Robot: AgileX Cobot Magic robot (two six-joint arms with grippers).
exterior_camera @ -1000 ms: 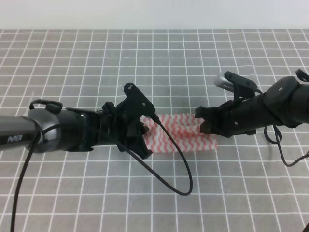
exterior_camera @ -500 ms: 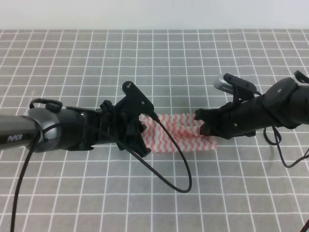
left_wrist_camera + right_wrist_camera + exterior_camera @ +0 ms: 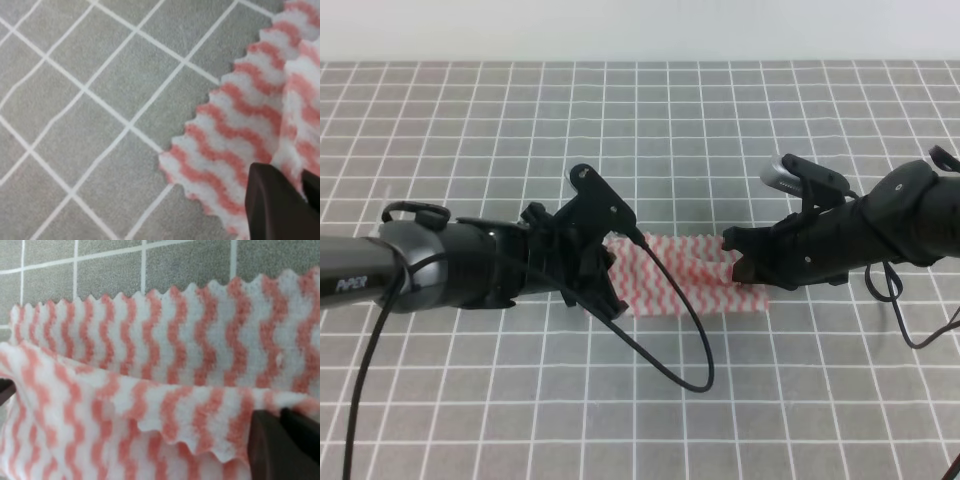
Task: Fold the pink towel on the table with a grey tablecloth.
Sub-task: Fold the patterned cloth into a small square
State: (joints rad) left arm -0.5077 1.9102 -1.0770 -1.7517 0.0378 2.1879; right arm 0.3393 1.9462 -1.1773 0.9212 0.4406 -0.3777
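Observation:
The pink towel (image 3: 680,272), white with pink wavy stripes, lies partly doubled over at the middle of the table with a grey tablecloth (image 3: 640,120). My left gripper (image 3: 612,262) is at the towel's left end and my right gripper (image 3: 736,258) is at its right end. In the left wrist view the gripper (image 3: 301,175) is shut, its dark fingers (image 3: 272,205) pinching a raised layer of the towel (image 3: 235,110) above the cloth (image 3: 75,100). In the right wrist view the gripper (image 3: 280,412) is shut on a lifted fold of the towel (image 3: 165,340).
A black cable (image 3: 700,350) loops from the left arm over the tablecloth in front of the towel. Another cable (image 3: 910,325) hangs off the right arm. The table's far edge meets a white wall (image 3: 640,30).
My left gripper has drifted a little toward the far side and left, carrying the towel's edge with it. The right gripper has barely moved.

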